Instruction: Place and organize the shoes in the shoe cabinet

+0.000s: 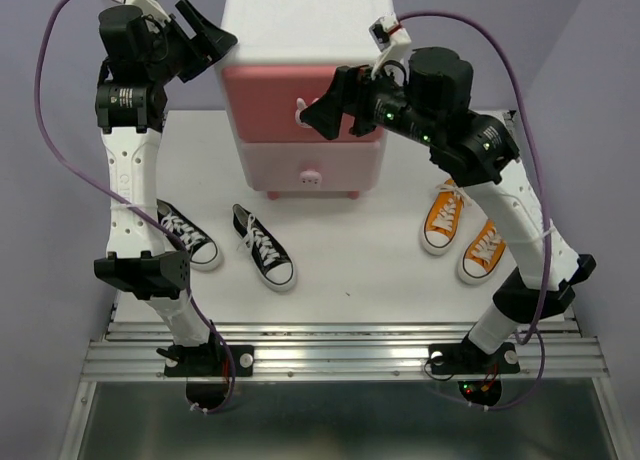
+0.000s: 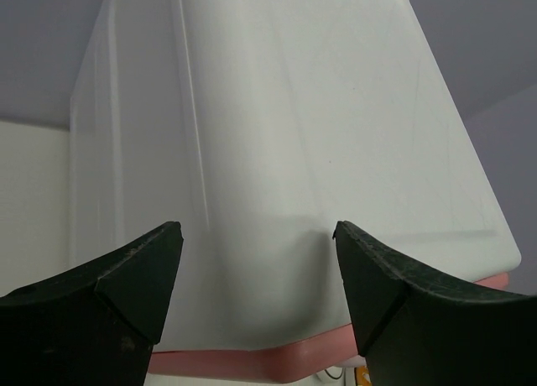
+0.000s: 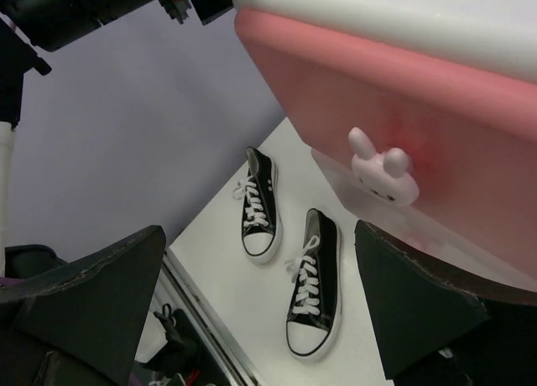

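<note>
The shoe cabinet (image 1: 305, 25) stands at the back middle, white with a darker pink drawer (image 1: 275, 95) above a paler one (image 1: 310, 160); both drawers look shut. One black pair (image 1: 185, 235) (image 1: 263, 245) lies at the front left, and an orange pair (image 1: 443, 220) (image 1: 483, 250) at the right. My left gripper (image 1: 210, 40) hovers open at the cabinet's upper left corner; in its wrist view the white cabinet top (image 2: 294, 151) fills the gap between its fingers (image 2: 143, 277). My right gripper (image 1: 325, 110) is open just in front of the upper drawer's bunny knob (image 3: 382, 166), not touching it.
The lower drawer's bunny knob (image 1: 312, 177) faces the front. A metal rail (image 1: 340, 350) runs along the near table edge by the arm bases. A purple wall closes in at the left and back.
</note>
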{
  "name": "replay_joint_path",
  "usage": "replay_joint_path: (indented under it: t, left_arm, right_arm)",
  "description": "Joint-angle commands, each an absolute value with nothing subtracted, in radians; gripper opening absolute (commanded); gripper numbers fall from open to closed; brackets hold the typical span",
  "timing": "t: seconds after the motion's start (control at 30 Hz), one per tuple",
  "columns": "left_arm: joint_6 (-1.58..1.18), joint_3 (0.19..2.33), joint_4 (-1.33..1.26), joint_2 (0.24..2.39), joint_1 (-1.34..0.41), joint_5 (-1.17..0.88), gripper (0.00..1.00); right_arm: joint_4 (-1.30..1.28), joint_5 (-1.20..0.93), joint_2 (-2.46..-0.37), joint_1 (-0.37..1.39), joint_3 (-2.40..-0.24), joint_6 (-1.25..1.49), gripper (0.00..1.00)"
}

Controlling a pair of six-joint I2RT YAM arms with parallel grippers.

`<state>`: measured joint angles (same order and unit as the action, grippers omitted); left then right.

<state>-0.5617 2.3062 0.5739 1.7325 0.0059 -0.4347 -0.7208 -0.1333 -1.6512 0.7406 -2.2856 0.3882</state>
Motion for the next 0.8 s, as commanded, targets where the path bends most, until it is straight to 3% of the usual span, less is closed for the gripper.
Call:
replay_joint_path:
  t: [0.0, 0.13, 0.3, 0.77]
  left_arm:
    - [-0.520, 2.303, 0.565, 1.726, -0.026, -0.457, 0.82]
    - [-0.511, 2.275, 0.571, 1.724, -0.038, -0.453, 0.76]
    - [-0.492, 2.258, 0.587, 1.720, -0.046, -0.440, 0.73]
    - [-0.465, 2.154, 0.577, 1.684, -0.048, -0.413, 0.71]
  right_arm:
    - [-0.710, 0.190, -1.673, 0.834, -2.275, 0.360, 1.00]
    - [-0.675, 0.533, -1.735, 0.971, -2.304, 0.316, 1.00]
    - [-0.661, 0.799, -1.807, 1.026, -2.335, 0.331, 1.00]
    - [-0.563, 1.008, -1.948, 1.045, -2.393, 0.302, 1.00]
